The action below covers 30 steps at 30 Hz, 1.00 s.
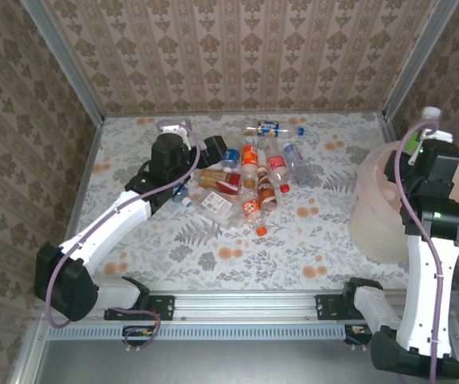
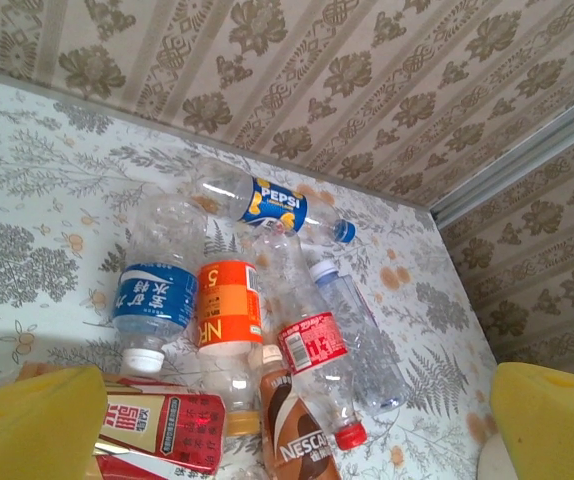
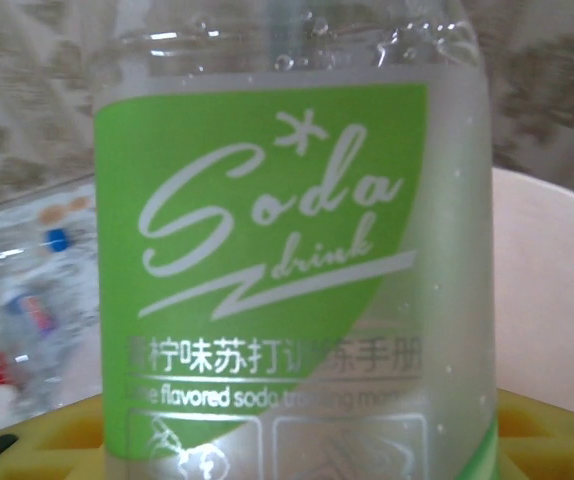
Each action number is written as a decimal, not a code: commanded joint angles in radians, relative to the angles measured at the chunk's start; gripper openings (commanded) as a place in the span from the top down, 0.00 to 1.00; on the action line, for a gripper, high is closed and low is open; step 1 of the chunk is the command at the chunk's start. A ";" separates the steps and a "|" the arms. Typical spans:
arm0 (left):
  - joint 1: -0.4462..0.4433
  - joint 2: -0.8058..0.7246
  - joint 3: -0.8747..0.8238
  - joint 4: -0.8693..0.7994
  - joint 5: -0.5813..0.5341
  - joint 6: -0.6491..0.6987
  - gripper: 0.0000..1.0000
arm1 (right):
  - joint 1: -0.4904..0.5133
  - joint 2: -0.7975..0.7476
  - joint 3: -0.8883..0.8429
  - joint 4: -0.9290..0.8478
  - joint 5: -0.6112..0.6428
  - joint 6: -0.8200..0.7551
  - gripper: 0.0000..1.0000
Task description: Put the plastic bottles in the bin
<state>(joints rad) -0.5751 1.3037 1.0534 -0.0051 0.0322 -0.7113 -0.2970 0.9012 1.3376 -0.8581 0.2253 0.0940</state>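
Sitting clamped in the right pincer [image 1: 426, 134], a green-labelled soda bottle [image 3: 287, 250] is over the pink-lined bin [image 1: 373, 220] at the right of the bench [image 1: 309, 240]. The other plastic bottles [image 1: 253, 180] lie heaped mid-bench, with the left pincer [image 2: 292, 425] spread wide just beside them.

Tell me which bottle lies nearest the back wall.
The Pepsi bottle, blue cap, on its side behind the heap; the rest lie farther forward.

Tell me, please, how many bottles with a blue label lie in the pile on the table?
At least 3: the Pepsi bottle lying farthest from the arms, the water bottle beside the orange-labelled bottle, and one partly under the left pincer. More may be hidden under other bottles.
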 commanded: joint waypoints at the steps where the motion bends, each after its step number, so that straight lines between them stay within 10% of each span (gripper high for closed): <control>1: 0.003 0.022 0.041 -0.028 0.032 -0.038 0.00 | -0.096 -0.005 0.007 -0.061 0.056 -0.046 0.58; 14: 0.014 0.104 0.154 -0.273 -0.018 -0.100 0.00 | -0.192 0.023 -0.057 -0.136 0.258 0.026 0.57; 30: 0.014 0.123 0.140 -0.237 0.034 -0.149 0.00 | -0.194 0.081 -0.031 -0.176 0.270 0.018 0.26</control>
<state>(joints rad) -0.5667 1.4147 1.1797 -0.2543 0.0566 -0.8398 -0.4847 0.9886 1.2766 -1.0138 0.4690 0.1108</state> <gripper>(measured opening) 0.999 0.741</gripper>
